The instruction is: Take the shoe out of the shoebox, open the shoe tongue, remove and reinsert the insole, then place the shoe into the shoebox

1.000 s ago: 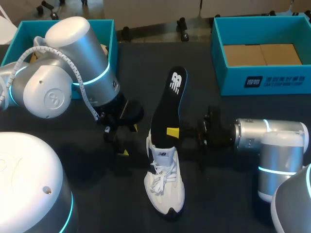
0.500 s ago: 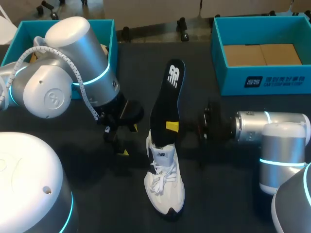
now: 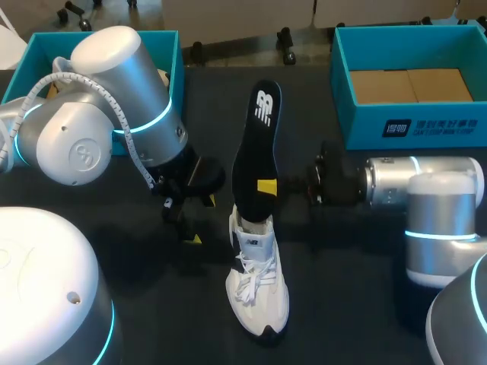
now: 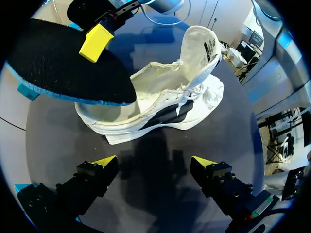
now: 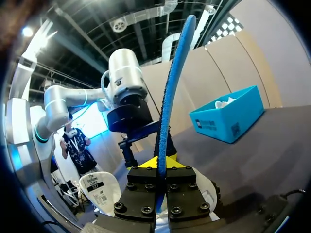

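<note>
Beyond the shoe [image 3: 257,285] and off to its right stands an open teal shoebox [image 3: 411,125] with flat brown cardboard [image 3: 411,85] lying on its floor. A second teal box [image 3: 38,47] stands beyond the shoe to its left, largely hidden behind the left arm [image 3: 114,114]; the right wrist view shows some white filling [image 5: 226,103] inside it. Both boxes rest on the dark table [image 3: 342,266]. The shoe, white with black markings, stands upright on its sole on the table, outside both boxes and well apart from them, with its tongue [image 4: 204,41] lifted up and open. The insole [image 3: 255,144], black on top and blue underneath, slants away from the shoe's heel opening; whether its near end touches the shoe I cannot tell. The right gripper [image 3: 265,187] is clamped on the insole just beyond the shoe's heel, with one yellow tip pressed on the black face. The left gripper [image 4: 153,167] sits low over the table just beside the shoe's left side, its fingers spread wide and pointing nearly straight down.
</note>
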### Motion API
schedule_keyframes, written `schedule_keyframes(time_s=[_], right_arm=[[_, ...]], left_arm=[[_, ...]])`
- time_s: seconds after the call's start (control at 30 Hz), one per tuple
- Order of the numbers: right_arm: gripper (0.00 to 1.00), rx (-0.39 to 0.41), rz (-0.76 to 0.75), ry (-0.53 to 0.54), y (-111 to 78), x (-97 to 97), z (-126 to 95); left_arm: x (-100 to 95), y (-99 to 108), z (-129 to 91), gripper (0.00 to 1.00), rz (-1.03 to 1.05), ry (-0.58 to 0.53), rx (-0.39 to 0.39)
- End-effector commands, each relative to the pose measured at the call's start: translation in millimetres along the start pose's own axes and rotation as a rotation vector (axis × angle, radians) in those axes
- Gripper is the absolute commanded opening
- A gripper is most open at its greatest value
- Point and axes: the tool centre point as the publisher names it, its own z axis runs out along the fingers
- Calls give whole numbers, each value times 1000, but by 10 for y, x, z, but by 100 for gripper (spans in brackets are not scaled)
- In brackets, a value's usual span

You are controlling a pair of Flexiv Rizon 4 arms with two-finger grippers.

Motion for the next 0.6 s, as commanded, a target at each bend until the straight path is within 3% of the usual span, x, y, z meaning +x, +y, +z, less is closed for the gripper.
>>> schedule_keyframes(time_s=[0.03,0.33,0.6], right_arm=[[0,2,0,-7,10,34,13],[0,24,21,-40,86,92,108],[0,12,28,-58,176,53,65]], left_arm=[[5,1,-6,100,-1,-1,-2],[5,1,-6,100,-1,-1,-2],[5,1,-6,100,-1,-1,-2]])
